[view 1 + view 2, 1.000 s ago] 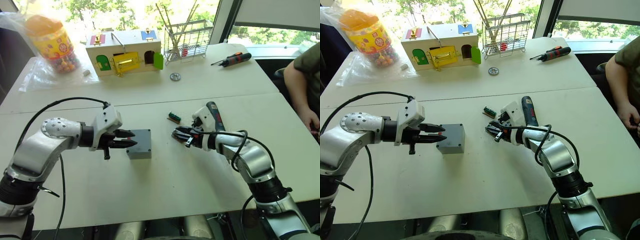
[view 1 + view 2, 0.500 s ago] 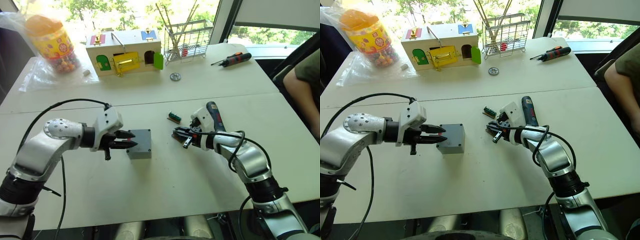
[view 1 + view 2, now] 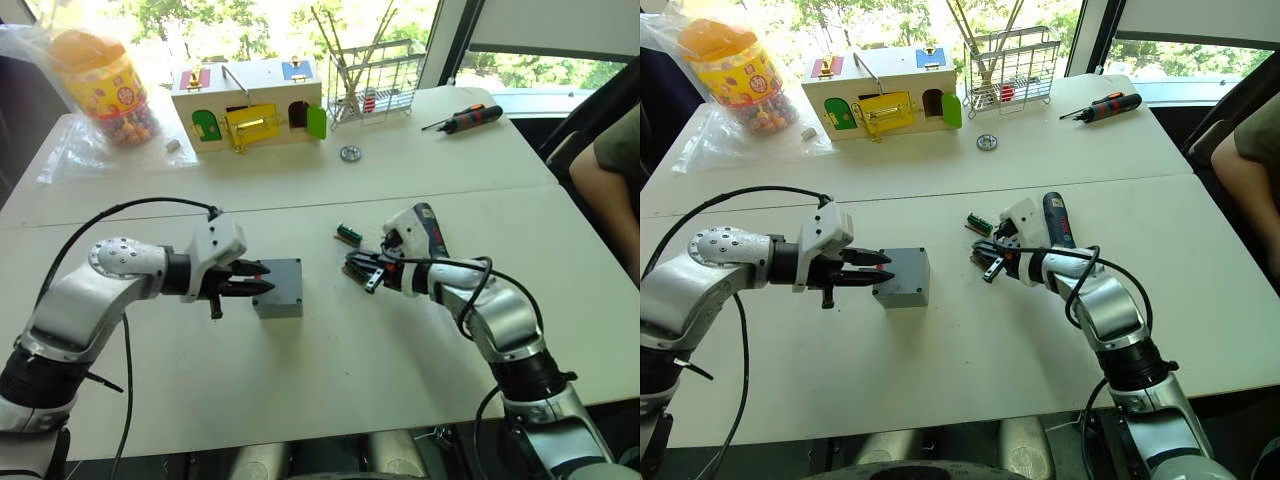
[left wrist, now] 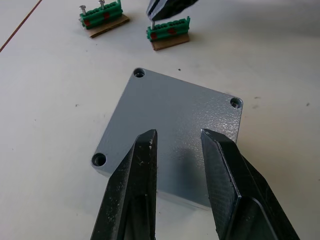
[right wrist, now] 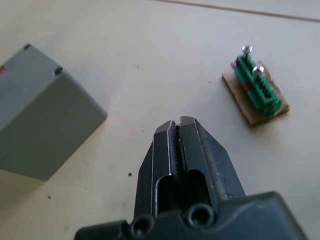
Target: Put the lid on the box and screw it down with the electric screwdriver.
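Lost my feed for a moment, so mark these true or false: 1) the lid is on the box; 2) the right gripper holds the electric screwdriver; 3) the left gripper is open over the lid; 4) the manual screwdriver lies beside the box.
1) True: the lid sits on the box.
2) False: the right gripper is shut; the electric screwdriver lies on the table.
3) True: the left gripper is open above the lid.
4) False: the manual screwdriver lies at the table's far right, well away from the box.
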